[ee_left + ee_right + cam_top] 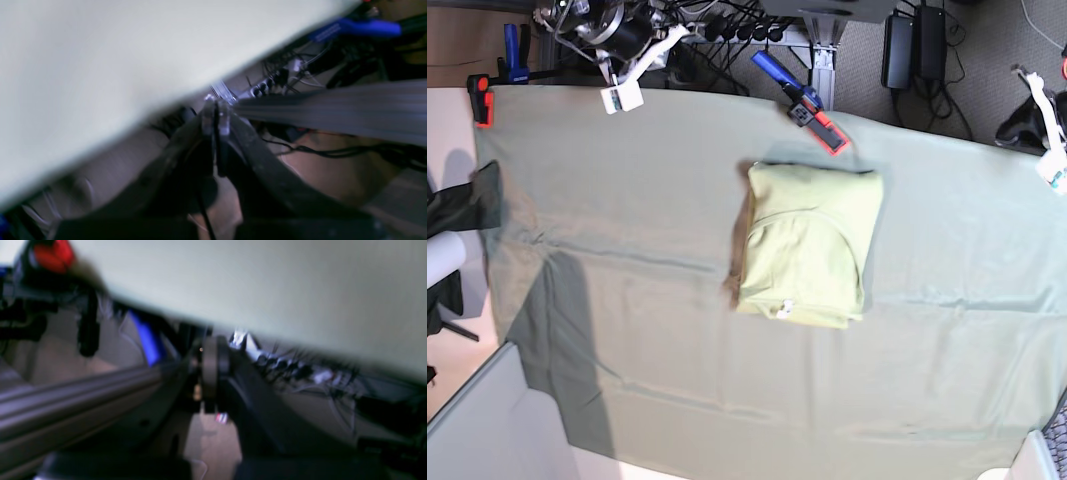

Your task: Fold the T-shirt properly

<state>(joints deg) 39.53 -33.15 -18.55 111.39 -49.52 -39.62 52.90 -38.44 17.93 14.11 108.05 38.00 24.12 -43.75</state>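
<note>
Our left hand (216, 115) hangs clenched on nothing beyond the far edge of the counter (100, 66), its two fingertips pressed together over a tangle of cables. Our right hand (213, 366) sits in much the same pose past that edge; its picture is too smeared for us to tell whether the fingers meet. In the base view both arms are drawn back at the far corners, well apart from the cloth.

The T-shirt (809, 243) lies in the middle of the grey-green table cloth (627, 330), already a compact rectangle with its small white tag (784, 309) showing at the near edge. A blue clamp (799, 90) pins the cloth just beyond it, a red clamp (480, 100) at the far left corner.

We judge the folding finished, or nearly so. Any next move would call only for squaring the slightly uneven near-left corner, approached from above without dragging the table cloth.
</note>
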